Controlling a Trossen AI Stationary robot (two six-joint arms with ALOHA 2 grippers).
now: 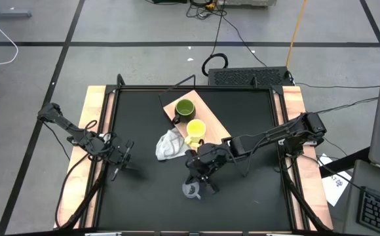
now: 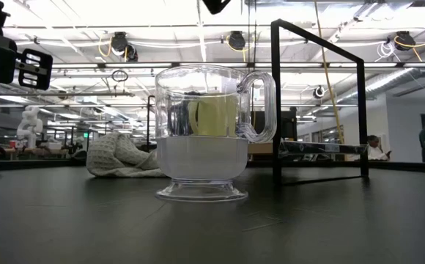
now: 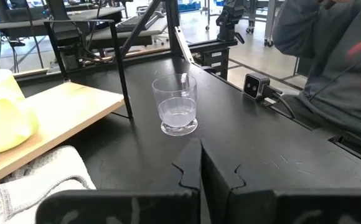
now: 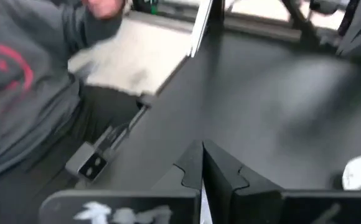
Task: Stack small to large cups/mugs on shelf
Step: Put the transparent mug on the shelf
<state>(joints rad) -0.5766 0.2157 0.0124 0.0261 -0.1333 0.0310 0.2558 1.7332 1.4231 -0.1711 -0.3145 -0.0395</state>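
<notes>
On the black surface [image 1: 242, 196] the glass cup [image 1: 191, 190] stands upright by itself, well below the right tool [image 1: 202, 177], whose fingers are pressed together on nothing. The green mug [image 1: 184, 108] and yellow mug [image 1: 196, 131] sit on the shelf [image 1: 216, 124]. The left tool [image 1: 123, 157] waits apart, fingers likewise together.

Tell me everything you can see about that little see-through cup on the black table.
The clear glass cup looks like transparent glass or plastic, with a loop handle on one side and a flared round foot. It stands upright on the black tabletop, off the shelf, which carries the yellow mug and the green mug. It looks half full, its lower half cloudier than its upper half. A white cloth lies behind it, not touching. The right claw hovers well above it, not touching.
</notes>
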